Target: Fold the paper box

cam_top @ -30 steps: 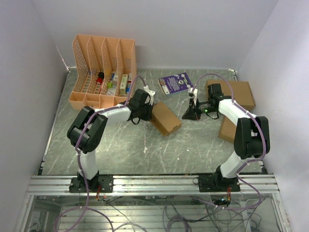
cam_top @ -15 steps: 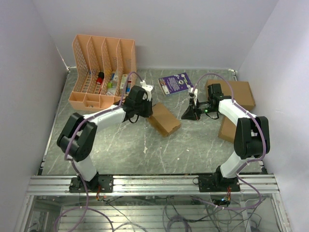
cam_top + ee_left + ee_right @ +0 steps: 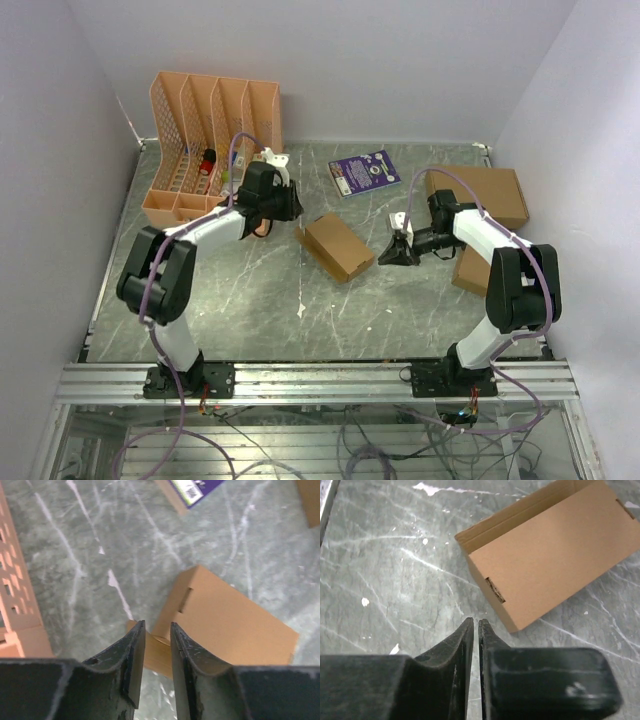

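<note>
Left wrist view: left tool (image 3: pixel 152 652) slightly apart, empty; right tool (image 3: pixel 475 630) nearly together, clear of paper box (image 3: pixel 550 550).

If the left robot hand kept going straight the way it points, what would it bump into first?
Probably the paper box. The left gripper points down at its near end, where a small flap pokes out. Depth is hard to judge, so it might touch the table there instead.

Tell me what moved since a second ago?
The left gripper let go of the paper box and pulled back toward the pink organizer. The right gripper swung nearer the box. The box shifted slightly. The purple booklet stayed put.
</note>
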`<state>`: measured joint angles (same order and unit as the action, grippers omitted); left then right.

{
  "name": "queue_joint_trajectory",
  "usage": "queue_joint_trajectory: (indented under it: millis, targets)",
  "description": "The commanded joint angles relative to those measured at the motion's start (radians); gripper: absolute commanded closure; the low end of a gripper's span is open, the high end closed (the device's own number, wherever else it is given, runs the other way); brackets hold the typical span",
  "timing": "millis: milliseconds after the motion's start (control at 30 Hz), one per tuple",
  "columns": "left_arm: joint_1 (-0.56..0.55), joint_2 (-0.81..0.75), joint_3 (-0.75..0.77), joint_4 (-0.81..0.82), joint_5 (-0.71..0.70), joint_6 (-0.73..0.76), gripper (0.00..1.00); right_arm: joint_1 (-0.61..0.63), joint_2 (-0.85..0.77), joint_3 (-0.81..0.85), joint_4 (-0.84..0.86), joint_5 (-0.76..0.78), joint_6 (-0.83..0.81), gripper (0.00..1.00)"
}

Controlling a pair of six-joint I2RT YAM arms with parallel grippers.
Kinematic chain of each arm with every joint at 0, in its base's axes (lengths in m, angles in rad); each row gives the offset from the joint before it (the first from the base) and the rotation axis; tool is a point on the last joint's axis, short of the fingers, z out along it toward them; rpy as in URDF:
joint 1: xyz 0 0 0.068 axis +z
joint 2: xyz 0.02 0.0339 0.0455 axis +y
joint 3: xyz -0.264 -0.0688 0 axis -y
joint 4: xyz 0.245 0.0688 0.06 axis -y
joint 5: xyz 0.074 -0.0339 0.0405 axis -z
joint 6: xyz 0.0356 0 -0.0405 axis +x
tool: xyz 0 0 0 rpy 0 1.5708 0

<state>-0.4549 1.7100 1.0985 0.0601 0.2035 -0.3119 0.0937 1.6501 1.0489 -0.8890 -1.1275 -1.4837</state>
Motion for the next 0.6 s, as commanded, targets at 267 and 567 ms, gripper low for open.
queue_joint_trajectory:
  millis: [267,567]
  targets:
    - [0.024,0.213,0.148,-0.053,0.054,0.033,0.91,0.103,0.007,-0.075,0.196,0.243,0.084,1.00]
    - [0.007,0.201,0.080,-0.026,0.099,0.044,0.91,0.109,0.022,-0.079,0.326,0.331,0.264,1.00]
